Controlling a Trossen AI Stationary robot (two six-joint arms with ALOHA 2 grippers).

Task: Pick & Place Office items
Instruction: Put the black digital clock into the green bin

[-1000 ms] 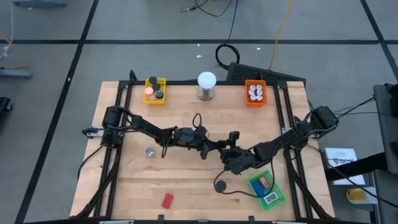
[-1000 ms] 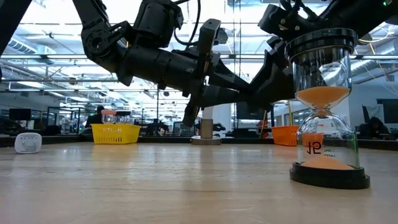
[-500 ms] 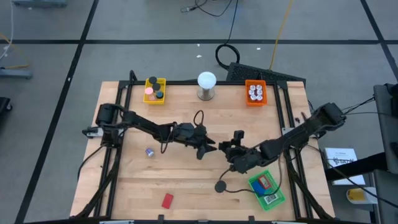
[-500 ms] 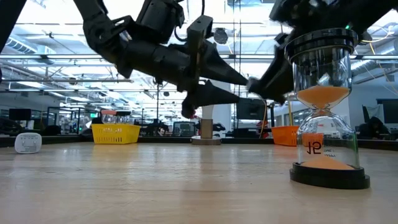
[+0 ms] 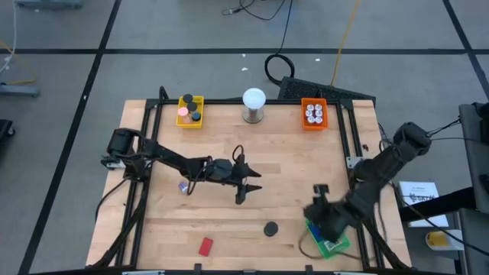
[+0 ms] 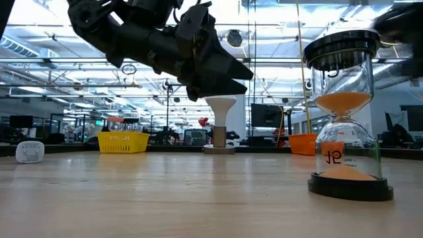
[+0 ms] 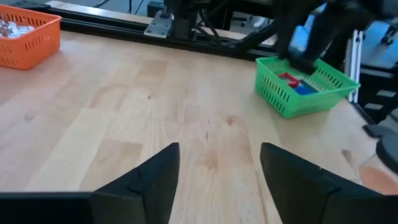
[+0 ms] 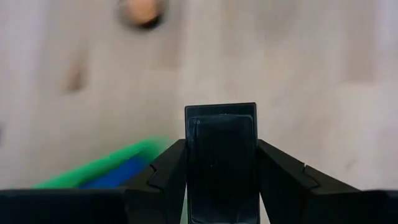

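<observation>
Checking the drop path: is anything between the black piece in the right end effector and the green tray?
Nothing visible is. The right end effector grips the black piece right beside the green tray.

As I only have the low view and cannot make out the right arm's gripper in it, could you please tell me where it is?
Observer: The right gripper hangs over the table's near right part, right by the green tray.
Operator: Thank you. Is it carrying anything?
Observer: Yes. The right wrist view shows a dark rectangular block clamped between its fingers.
Operator: And is the left gripper holding something too?
Observer: No. The left gripper is open and empty, over bare wood near the middle of the table.
</observation>
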